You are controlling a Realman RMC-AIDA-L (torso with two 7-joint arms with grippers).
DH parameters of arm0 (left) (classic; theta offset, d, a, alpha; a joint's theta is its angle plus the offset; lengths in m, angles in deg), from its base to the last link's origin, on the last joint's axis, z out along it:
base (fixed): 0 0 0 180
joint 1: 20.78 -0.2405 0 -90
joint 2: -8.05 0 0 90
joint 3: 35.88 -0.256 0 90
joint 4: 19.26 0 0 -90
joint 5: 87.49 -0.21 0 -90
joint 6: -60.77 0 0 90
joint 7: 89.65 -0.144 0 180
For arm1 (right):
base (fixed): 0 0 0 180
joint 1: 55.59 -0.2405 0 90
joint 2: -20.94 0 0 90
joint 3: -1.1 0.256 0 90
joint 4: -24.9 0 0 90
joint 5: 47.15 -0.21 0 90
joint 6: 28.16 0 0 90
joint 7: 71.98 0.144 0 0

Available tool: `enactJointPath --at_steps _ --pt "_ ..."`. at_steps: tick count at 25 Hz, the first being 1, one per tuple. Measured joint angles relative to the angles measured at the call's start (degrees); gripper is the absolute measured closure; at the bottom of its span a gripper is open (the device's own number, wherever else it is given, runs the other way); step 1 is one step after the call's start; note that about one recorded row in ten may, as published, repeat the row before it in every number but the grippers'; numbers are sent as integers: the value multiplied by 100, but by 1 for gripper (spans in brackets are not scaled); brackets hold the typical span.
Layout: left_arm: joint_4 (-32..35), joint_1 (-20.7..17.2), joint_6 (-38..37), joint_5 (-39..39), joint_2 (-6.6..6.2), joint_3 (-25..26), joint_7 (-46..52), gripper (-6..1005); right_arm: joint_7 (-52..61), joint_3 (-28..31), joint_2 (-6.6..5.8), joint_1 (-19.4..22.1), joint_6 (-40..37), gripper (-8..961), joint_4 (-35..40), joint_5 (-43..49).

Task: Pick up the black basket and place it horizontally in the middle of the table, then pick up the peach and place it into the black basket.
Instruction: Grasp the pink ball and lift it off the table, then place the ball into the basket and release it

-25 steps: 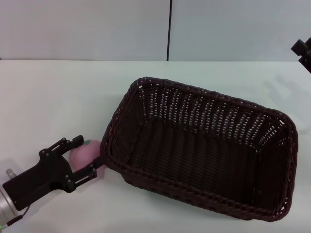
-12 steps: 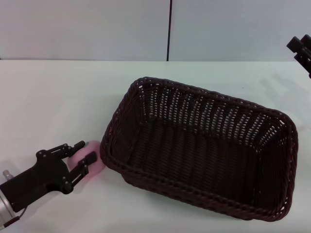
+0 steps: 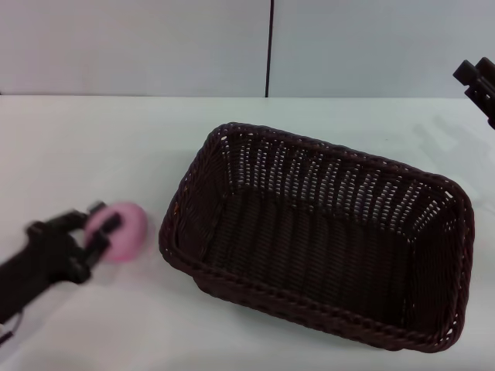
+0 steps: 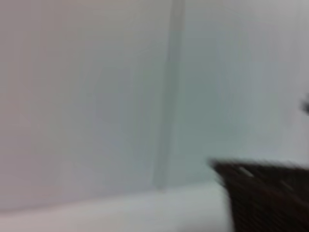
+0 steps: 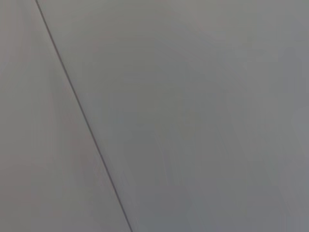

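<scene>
The black basket (image 3: 317, 247) stands open side up on the white table (image 3: 93, 147), right of the middle, slightly askew; its corner also shows in the left wrist view (image 4: 270, 193). The pink peach (image 3: 128, 228) is just left of the basket's left end, apart from the rim. My left gripper (image 3: 104, 228) reaches in from the lower left, blurred by motion, and is shut on the peach. My right gripper (image 3: 479, 81) is parked high at the far right edge, away from the basket.
A grey wall with a dark vertical seam (image 3: 270, 46) runs behind the table. The right wrist view shows only that wall. Bare tabletop lies left of and behind the basket.
My left gripper closed on the peach beside the basket and has pulled it left and slightly up, away from the basket's rim. The basket has not moved.
</scene>
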Motion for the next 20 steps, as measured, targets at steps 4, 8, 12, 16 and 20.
enactJointPath --at_steps 4,8,12,16,20 --pt "-16 -79 -286 97 -7 619 57 729 -70 37 2 -6 1 473 -54 0" --pt "-93 14 -843 108 -6 990 189 792 -95 12 4 -41 7 473 -99 -2" --pt "-314 251 -1345 84 -2 1005 216 828 -113 -9 9 -95 67 473 -156 -3" --pt "-583 736 -1599 -81 18 504 290 858 -185 -13 14 -138 88 473 -269 4" --pt "-697 1021 -1277 -118 49 -147 297 874 -189 -13 20 -113 89 473 -298 7"
